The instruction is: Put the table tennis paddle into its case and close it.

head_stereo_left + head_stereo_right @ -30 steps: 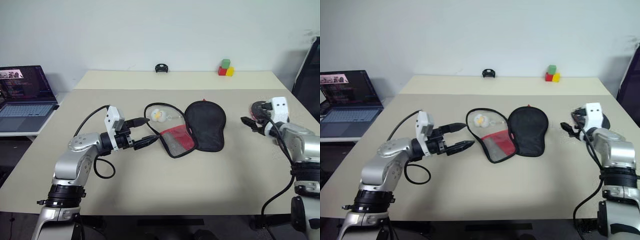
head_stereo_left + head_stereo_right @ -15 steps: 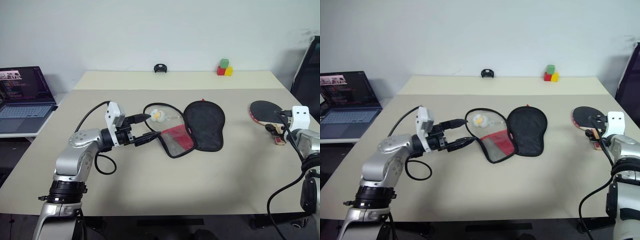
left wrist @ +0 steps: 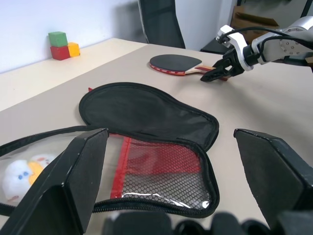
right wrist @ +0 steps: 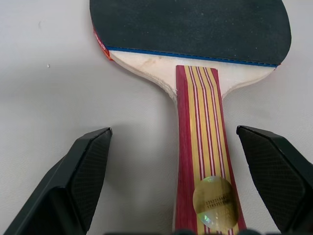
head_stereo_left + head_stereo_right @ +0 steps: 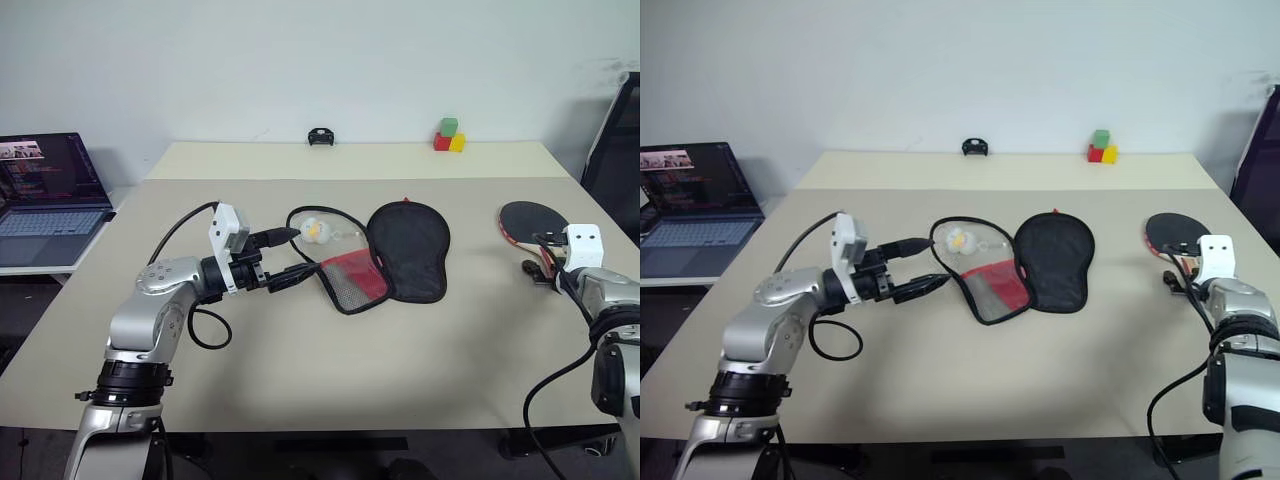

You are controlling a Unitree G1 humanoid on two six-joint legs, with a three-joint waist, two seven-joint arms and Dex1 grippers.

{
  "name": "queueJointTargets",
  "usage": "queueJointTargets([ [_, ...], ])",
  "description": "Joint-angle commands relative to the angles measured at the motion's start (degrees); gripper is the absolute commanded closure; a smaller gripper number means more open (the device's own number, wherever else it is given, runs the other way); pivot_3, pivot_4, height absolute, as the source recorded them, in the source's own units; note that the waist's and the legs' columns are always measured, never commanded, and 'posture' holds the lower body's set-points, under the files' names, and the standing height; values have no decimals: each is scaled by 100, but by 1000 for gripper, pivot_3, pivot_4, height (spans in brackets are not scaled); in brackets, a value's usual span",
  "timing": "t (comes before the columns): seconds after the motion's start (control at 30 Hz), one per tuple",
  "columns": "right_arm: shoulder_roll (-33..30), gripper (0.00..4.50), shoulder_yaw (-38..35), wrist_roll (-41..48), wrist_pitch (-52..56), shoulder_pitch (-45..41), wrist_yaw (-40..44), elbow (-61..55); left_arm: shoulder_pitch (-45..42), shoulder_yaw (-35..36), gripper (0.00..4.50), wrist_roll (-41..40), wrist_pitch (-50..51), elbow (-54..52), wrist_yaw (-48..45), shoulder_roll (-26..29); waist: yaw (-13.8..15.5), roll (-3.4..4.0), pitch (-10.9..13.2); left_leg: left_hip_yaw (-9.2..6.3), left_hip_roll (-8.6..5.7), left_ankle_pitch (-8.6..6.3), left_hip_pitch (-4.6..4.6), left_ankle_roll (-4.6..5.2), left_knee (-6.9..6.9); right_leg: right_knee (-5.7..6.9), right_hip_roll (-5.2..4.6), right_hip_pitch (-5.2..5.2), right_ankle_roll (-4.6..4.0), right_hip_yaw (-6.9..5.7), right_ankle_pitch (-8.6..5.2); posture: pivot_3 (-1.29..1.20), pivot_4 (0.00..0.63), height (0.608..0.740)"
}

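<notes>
Right tool (image 4: 176, 196): its two black fingers (image 4: 83, 176) are standing wide apart and holding nothing. They are straddling the striped red-and-wood handle of the table tennis paddle (image 4: 195, 73), which is running up between them; the handle end with its round gold sticker is sitting low in the gap. From the wrist view I cannot tell whether either finger is touching the wood; a strip of bare worktop is showing on both sides.

The paddle, round black rubber face with a red edge, is lying flat near the right edge of the beige worktop (image 5: 300, 380), blade pointing away from the robot.

Left tool (image 5: 285, 258): also spread fully, gripping nothing, pointing level toward the case from the robot's left. Its fingertips are hanging just beside the near-left rim of the paddle-shaped soft black fabric case (image 5: 408, 250), close to the zipper edge, though contact is hard to judge.

The case is lying opened out at the worktop's centre: one black half flat on the right, the other half showing a red panel under black mesh, with a small white-and-yellow charm (image 5: 314, 230) inside the zipper loop. Case and paddle are well apart.

Further out: stacked green, red and yellow blocks (image 5: 450, 136) and a small black object (image 5: 321, 136) at the far edge; an open laptop (image 5: 45, 195) on a side surface to the left.
</notes>
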Motion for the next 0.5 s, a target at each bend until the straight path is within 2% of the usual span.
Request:
queueJointTargets([
  [0.03, 32, 188, -112, 52, -109, -95, -134, 64, -158, 95, 0, -32, -36, -21, -1, 87, -2, 0, 0, 0, 0, 0, 1, 0, 0, 0, 0, 1, 0, 1, 0, 0, 150, 740],
  [0.1, 43, 604, -125, 58, -97, -98, -174, 86, -164, 91, 0, -27, -43, -8, -3, 95, -5, 0, 0, 1, 0, 0, 4, 0, 1, 1, 0, 3, 0, 1, 0, 0, 150, 740],
  [0.27, 111, 2304, -45, 33, 108, -42, -65, -9, -123, 126, 0, -32, -52, -12, -16, 153, -2, 0, 0, 0, 0, 0, 5, 0, 3, 0, 0, 6, 3, 1, 1, 0, 150, 740],
  [0.37, 127, 3163, 19, 7, 245, 36, -31, -183, -65, 138, 0, -52, -41, -63, -16, 178, 4, 0, 0, -2, 0, 0, 5, 0, 4, 0, 0, 8, 3, 0, 2, 0, 150, 740],
  [0.5, 189, 3250, 55, 43, 671, 312, -77, -847, -12, 133, 0, -83, -21, -117, -53, 217, 7, 0, 0, -4, 0, 0, 4, 0, 4, 0, 0, 7, 3, -2, 2, 0, 150, 740],
])
